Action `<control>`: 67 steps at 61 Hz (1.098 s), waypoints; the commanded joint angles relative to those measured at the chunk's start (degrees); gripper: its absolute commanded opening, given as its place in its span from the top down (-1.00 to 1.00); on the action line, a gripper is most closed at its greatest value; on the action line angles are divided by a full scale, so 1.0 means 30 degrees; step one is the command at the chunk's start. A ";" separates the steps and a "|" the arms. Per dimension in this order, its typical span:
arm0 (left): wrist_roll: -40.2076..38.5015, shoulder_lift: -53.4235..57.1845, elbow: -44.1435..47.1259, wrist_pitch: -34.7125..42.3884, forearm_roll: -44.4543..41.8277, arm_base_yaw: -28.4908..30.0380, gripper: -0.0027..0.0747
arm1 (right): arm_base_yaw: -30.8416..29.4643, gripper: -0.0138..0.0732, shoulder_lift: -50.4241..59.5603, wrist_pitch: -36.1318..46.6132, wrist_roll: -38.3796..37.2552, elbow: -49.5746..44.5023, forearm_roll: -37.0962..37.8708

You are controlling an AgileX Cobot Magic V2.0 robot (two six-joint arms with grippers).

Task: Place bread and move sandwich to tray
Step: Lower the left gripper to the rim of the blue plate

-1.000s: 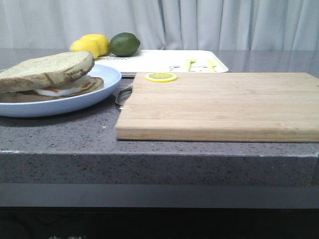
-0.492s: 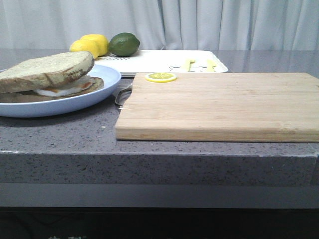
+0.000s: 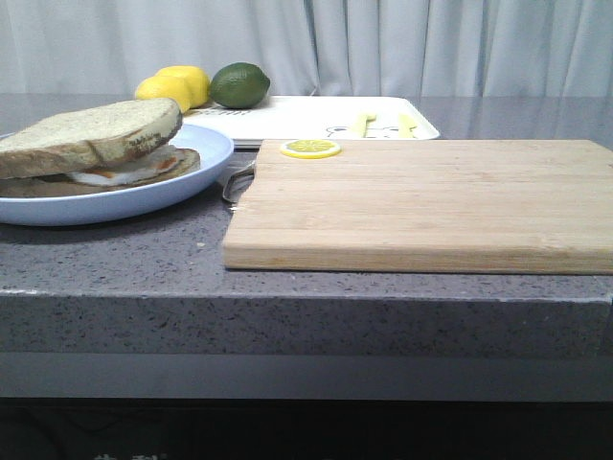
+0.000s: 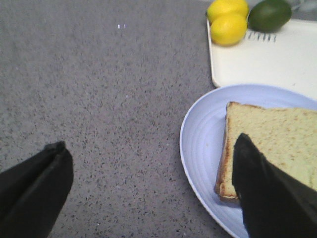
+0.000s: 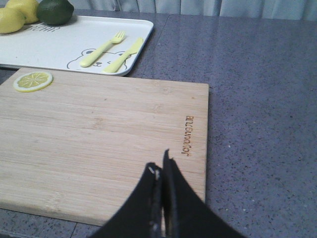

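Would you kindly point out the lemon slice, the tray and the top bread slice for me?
lemon slice (image 5: 32, 81): right wrist view, centre of the slice.
tray (image 5: 59, 42): right wrist view, bare white floor near the middle.
top bread slice (image 3: 86, 134): front view, its pale upper face.

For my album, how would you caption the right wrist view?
Shut right gripper hovers over a wooden cutting board, tray beyond.

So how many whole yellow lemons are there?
2. One lemon sits beside the lime at the tray corner, the other lemon right behind it. More may be hidden.
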State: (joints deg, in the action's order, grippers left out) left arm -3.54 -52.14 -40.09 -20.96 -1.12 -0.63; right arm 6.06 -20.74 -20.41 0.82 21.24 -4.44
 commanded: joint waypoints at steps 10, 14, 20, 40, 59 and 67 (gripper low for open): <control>0.0057 -0.5819 -0.4476 -0.1776 0.0165 -0.0012 -0.72 | -0.0047 0.84 -0.0072 0.1744 0.0000 0.0435 0.0014; 0.0499 -0.7097 -0.5439 -0.2364 0.0212 -0.0012 -0.72 | -0.0047 0.84 -0.0072 0.1744 0.0000 0.0435 0.0014; 0.0633 -0.8687 -0.6384 -0.2778 0.0213 -0.0301 -0.72 | -0.0047 0.84 -0.0072 0.1744 0.0000 0.0435 0.0014; 0.0921 -1.1834 -0.7815 -0.2900 0.0372 -0.0939 -0.72 | -0.0047 0.84 -0.0072 0.1727 0.0000 0.0435 0.0014; 0.1012 -1.2346 -0.7816 -0.2787 0.0372 -0.1056 -0.13 | -0.0047 0.84 -0.0072 0.1727 0.0000 0.0435 0.0014; 0.1012 -1.2346 -0.7816 -0.2820 0.0372 -0.1056 0.65 | -0.0047 0.84 -0.0072 0.1727 0.0000 0.0435 0.0014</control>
State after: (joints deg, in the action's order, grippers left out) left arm -0.75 -90.85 -62.07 -31.33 0.44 -3.62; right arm 6.06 -20.74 -20.10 0.72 21.24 -4.53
